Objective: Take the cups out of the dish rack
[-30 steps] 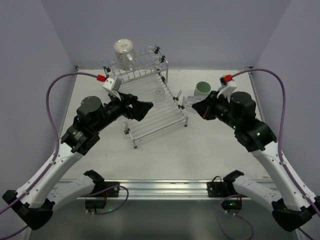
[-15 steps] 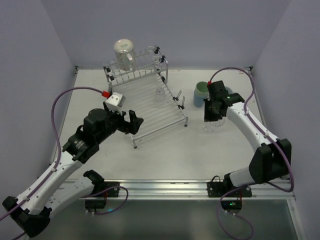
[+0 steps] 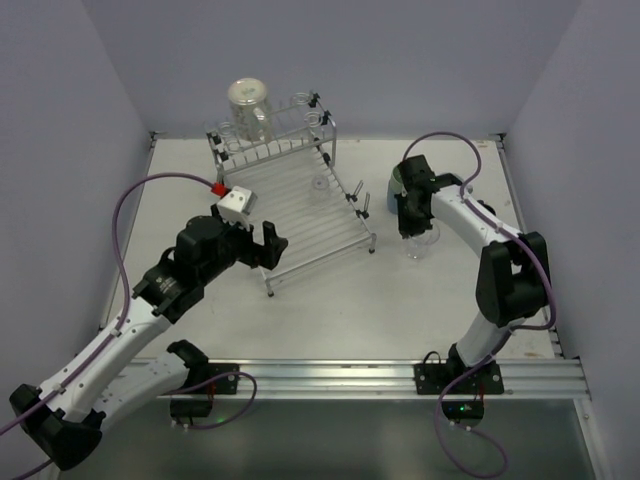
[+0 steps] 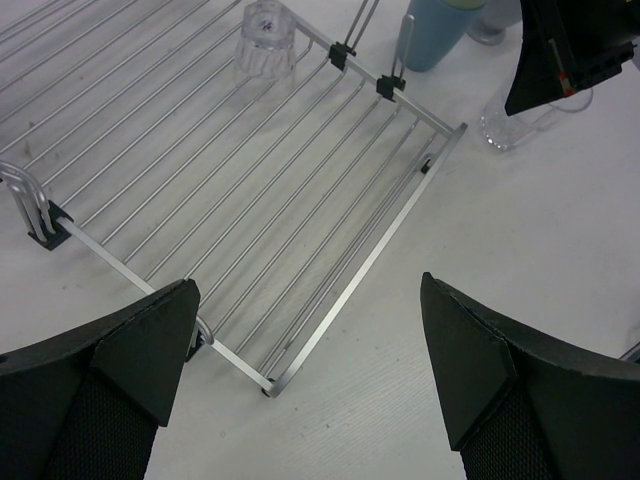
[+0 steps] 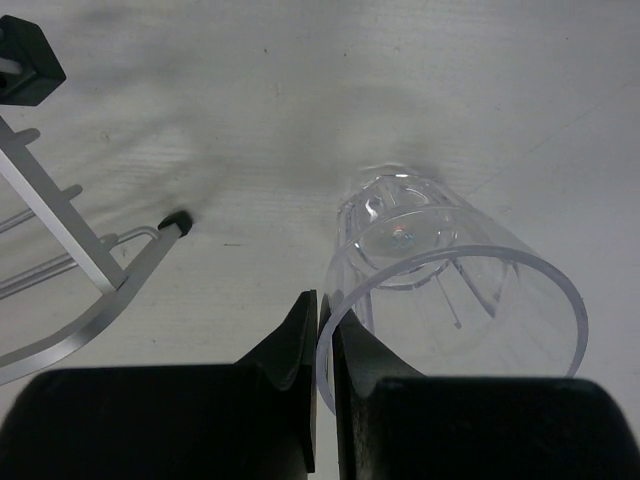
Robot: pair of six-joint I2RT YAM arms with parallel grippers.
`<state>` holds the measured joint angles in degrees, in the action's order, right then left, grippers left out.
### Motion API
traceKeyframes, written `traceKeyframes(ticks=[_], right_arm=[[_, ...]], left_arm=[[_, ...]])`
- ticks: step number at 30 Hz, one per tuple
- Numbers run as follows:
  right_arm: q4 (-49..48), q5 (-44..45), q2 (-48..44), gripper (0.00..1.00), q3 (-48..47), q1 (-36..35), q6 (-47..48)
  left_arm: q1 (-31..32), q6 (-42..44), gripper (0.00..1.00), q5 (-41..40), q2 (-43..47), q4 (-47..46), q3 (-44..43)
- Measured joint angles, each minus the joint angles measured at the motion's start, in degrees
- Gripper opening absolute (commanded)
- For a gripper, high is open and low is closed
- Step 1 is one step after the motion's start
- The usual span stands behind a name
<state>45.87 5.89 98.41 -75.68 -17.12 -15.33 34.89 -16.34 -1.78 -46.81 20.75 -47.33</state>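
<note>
The silver wire dish rack (image 3: 300,205) slopes across the middle of the table. A small clear glass (image 3: 320,185) lies on its rods, also seen in the left wrist view (image 4: 268,30). A pale cup (image 3: 247,100) stands high at the rack's back rail. My right gripper (image 3: 412,225) is shut on the rim of a clear glass (image 5: 450,290), one finger inside and one outside, right of the rack and low over the table. My left gripper (image 4: 308,288) hangs open and empty over the rack's near corner.
A light blue tumbler (image 4: 440,30) with a pale green rim stands just behind the right gripper, partly hidden by the arm. The rack's near right foot (image 5: 178,223) lies close to the held glass. Side walls enclose the table.
The right arm has swung round and down, carrying the clear glass to a spot right of the rack. The left gripper has drawn back from over the rods to the near corner.
</note>
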Motion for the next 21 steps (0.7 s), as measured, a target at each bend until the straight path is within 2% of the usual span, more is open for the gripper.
traceKeyframes(ticks=[2, 8, 14, 16, 17, 18, 21], right_arm=[[-0.63, 0.46, 0.0, 0.0, 0.0, 0.0, 0.04], [-2.21, 0.61, 0.0, 0.13, 0.31, 0.0, 0.15], [-3.06, 0.44, 0.0, 0.14, 1.38, 0.0, 0.24], [-3.32, 0.42, 0.02, 0.17, 1.62, 0.0, 0.24], [-3.5, 0.42, 0.02, 0.19, 1.77, 0.0, 0.24], [-3.56, 0.39, 0.02, 0.28, 1.84, 0.0, 0.24], [-3.82, 0.5, 0.02, 0.41, 1.95, 0.0, 0.39]], left_arm=[[0.0, 0.07, 1.0, -0.17, -0.24, 0.0, 0.0], [0.0, 0.09, 1.0, -0.74, -0.52, 0.0, 0.0], [0.0, 0.09, 1.0, -1.22, -1.42, 0.04, 0.0], [0.0, 0.09, 1.0, -1.4, -1.42, 0.02, 0.0], [0.0, 0.09, 1.0, -1.46, -1.42, 0.04, 0.0], [0.0, 0.09, 1.0, -1.49, -1.42, 0.04, 0.0], [0.0, 0.11, 1.0, -1.49, -1.46, 0.04, 0.0]])
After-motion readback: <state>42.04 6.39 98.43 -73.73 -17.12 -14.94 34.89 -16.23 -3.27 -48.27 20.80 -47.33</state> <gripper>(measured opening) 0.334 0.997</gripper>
